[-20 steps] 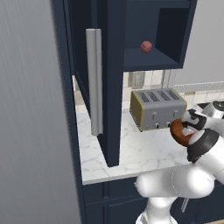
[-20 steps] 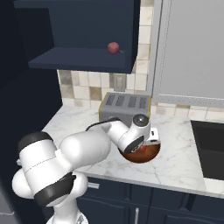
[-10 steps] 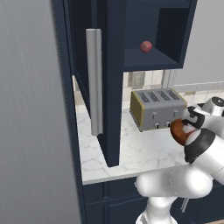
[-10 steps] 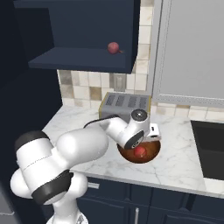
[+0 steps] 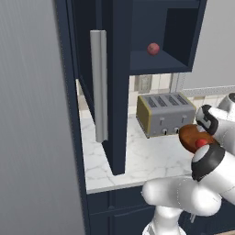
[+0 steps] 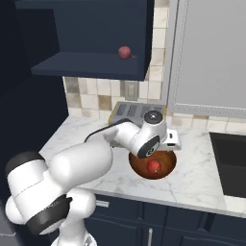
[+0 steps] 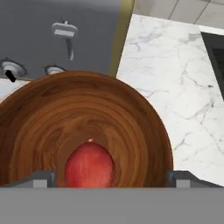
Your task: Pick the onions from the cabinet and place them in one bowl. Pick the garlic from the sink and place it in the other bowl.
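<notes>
Red onion point(image 7: 89, 165) in wooden bowl point(image 7: 131, 118), second onion point(image 6: 124, 52) on cabinet point(image 6: 86, 65) shelf

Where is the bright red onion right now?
The red onion lies inside the wooden bowl on the counter, in front of the toaster, just below the claw.

Bowl point(image 7: 131, 118) – glossy grained wood; counter point(image 7: 175, 87) – polished veined marble; toaster point(image 5: 167, 114) – brushed metal.
</notes>
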Available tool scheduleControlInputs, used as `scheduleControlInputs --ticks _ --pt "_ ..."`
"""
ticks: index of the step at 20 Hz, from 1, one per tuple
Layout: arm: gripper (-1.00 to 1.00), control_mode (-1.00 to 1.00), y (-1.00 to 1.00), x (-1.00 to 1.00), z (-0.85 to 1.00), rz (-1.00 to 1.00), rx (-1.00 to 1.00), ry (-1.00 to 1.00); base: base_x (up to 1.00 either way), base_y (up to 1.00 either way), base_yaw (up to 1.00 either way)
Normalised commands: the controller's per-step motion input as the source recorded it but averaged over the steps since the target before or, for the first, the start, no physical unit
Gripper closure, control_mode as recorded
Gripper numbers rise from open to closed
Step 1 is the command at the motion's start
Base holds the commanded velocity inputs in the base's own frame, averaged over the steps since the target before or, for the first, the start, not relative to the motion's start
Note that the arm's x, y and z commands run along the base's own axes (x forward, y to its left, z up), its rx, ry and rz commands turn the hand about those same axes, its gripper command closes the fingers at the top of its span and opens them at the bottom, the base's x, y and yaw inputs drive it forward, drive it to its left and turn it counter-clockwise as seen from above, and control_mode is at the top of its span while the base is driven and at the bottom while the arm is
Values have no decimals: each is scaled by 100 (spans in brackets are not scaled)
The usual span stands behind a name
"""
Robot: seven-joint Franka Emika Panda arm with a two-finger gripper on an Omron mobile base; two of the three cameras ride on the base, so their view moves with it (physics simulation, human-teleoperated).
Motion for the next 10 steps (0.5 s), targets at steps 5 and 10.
scheduleControlInputs --ticks 5,10 --pt "-100 -100 2 -54 66 -10 12 -15 0 0 0" --pt "-100 -100 24 -66 52 -11 7 -25 0 0 0"
